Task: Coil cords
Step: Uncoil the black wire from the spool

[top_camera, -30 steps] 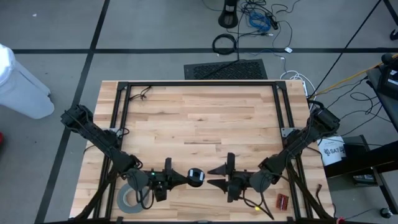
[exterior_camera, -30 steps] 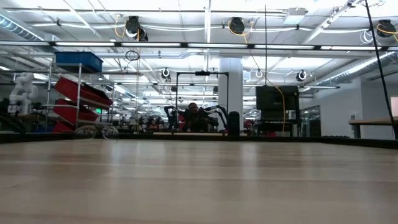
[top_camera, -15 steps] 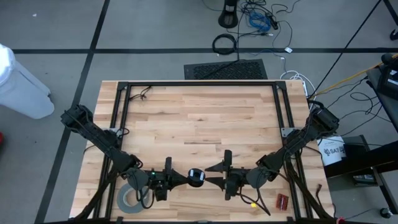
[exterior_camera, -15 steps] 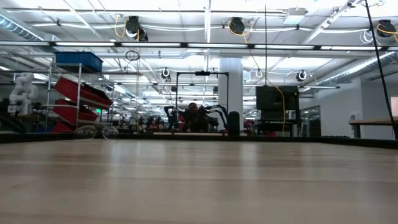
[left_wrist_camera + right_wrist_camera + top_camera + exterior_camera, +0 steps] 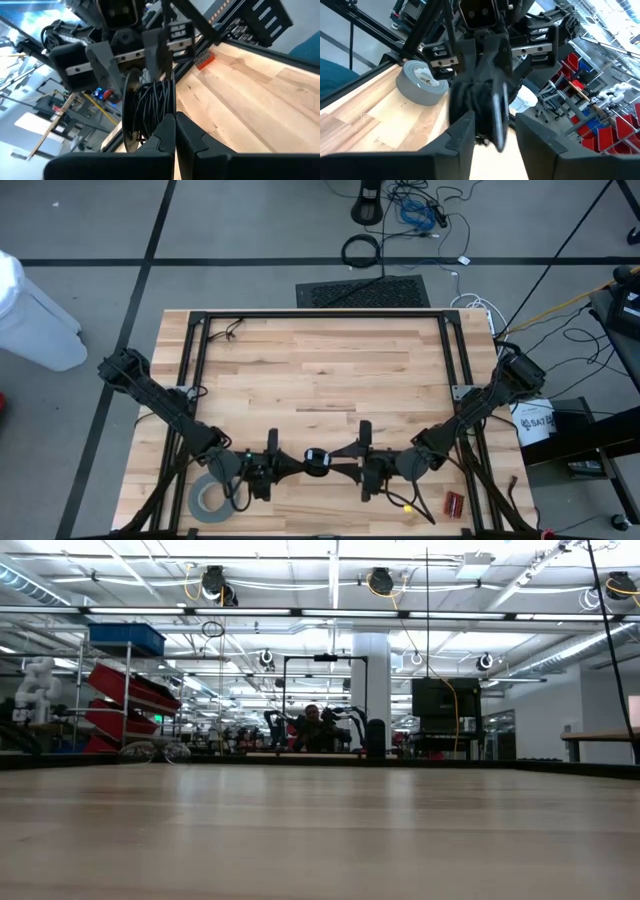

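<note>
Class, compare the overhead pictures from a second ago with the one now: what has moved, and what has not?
The right gripper has barely moved, but its fingers now flank the coiled cord and are closing in. The left gripper stays shut on the coiled cord in the same spot. The grey tape roll and the small red part have not moved.
</note>
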{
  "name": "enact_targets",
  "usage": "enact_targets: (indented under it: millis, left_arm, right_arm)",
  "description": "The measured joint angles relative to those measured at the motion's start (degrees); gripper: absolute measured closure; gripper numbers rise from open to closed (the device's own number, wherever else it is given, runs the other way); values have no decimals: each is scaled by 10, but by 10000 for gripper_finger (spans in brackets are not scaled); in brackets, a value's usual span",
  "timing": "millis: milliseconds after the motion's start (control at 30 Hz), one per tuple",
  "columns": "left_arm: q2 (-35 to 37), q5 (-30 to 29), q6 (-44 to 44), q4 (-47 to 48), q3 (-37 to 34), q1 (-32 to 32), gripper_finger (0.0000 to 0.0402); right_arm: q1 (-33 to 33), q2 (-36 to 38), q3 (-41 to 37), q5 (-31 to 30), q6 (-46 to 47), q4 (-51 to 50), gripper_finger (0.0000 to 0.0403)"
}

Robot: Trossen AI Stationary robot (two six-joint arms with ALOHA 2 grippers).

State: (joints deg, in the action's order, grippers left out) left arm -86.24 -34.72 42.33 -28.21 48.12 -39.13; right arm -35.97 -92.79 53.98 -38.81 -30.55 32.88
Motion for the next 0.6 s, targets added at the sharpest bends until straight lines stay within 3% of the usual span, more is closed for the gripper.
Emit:
enact_targets:
  millis: [200, 600]
  left_arm:
    - [0, 8, 0, 0, 0, 0, 401]
    - [0, 9, 0, -3, 0, 0, 401]
  right_arm:
    - [3, 0, 0, 3, 3, -3, 308]
    - [10, 0, 0, 17, 17, -11, 310]
